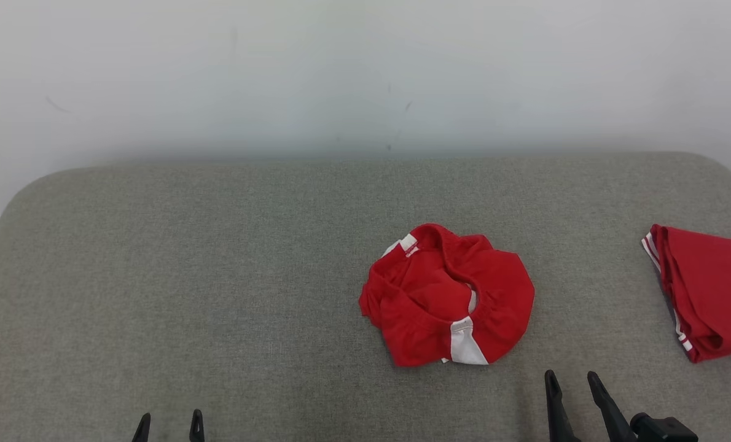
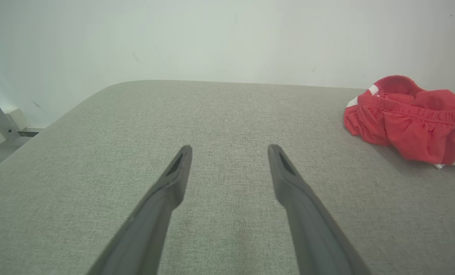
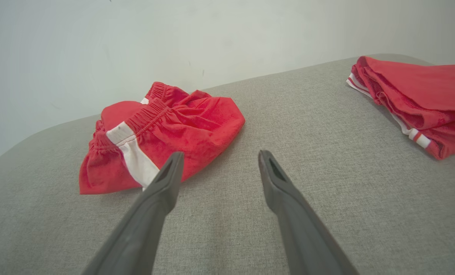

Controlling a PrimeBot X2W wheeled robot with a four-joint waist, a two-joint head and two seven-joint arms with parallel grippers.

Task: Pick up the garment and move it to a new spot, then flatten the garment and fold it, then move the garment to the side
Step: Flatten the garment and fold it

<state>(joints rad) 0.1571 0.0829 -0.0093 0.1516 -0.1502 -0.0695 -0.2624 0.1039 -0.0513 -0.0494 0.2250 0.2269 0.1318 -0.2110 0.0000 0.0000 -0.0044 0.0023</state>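
Right now the garment (image 1: 446, 294) sits as a crumpled red heap, roughly round, a bit right of centre on the grey padded surface (image 1: 218, 276). It looks like shorts: a gathered elastic waistband curls across the top, white panels show at the near edge & the far-left edge, and the fabric is bunched w/ deep folds, neither flat nor folded. In the left wrist view the garment (image 2: 407, 122) is off to the right, waistband ruffled, w/ a white patch at its lower right. In the right wrist view the garment (image 3: 162, 133) lies up & left of the fingers, a white stripe running down its near side.

The right gripper (image 1: 571, 374) is closest. Its tips are just near-side & right of the heap, apart from it in the head view, fingers spread w/ nothing btwn them. In its own view the right gripper (image 3: 221, 152) frames bare grey cloth; one finger overlaps the heap's near hem in the picture, contact can't be told. The left gripper (image 1: 171, 417) is at the near edge, well apart to the left, also spread wide & empty. In its own view the left gripper (image 2: 230, 147) is over bare surface.

A folded red piece (image 1: 709, 294) w/ thin white edge stripes lies at the far right, well apart from the heap, and is also seen from the right wrist (image 3: 422, 99). A white wall (image 1: 365, 73) stands behind.
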